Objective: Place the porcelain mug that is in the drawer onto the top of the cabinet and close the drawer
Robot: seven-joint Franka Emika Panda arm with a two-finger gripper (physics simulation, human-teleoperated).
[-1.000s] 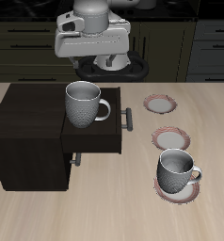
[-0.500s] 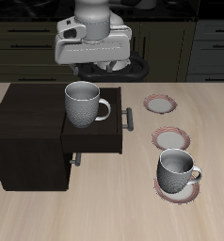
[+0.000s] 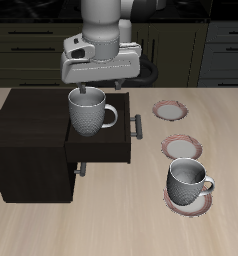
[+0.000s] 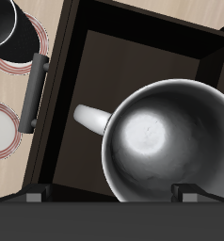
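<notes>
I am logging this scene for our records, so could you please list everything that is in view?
Porcelain mug: one, speckled grey-white, upright in the open drawer.
Drawer: one, dark brown with a grey bar handle, pulled out.
Cabinet: one, very dark brown, on the table.
Second mug: one, grey, on a pinkish saucer near the table's front edge.
Empty saucers: two, pinkish-rimmed, farther back than the second mug.
Table: one, light wood.
Background cupboards: dark, behind the table.
Gripper: one, grey-white, above the porcelain mug, fingers straddling its rim.
</notes>
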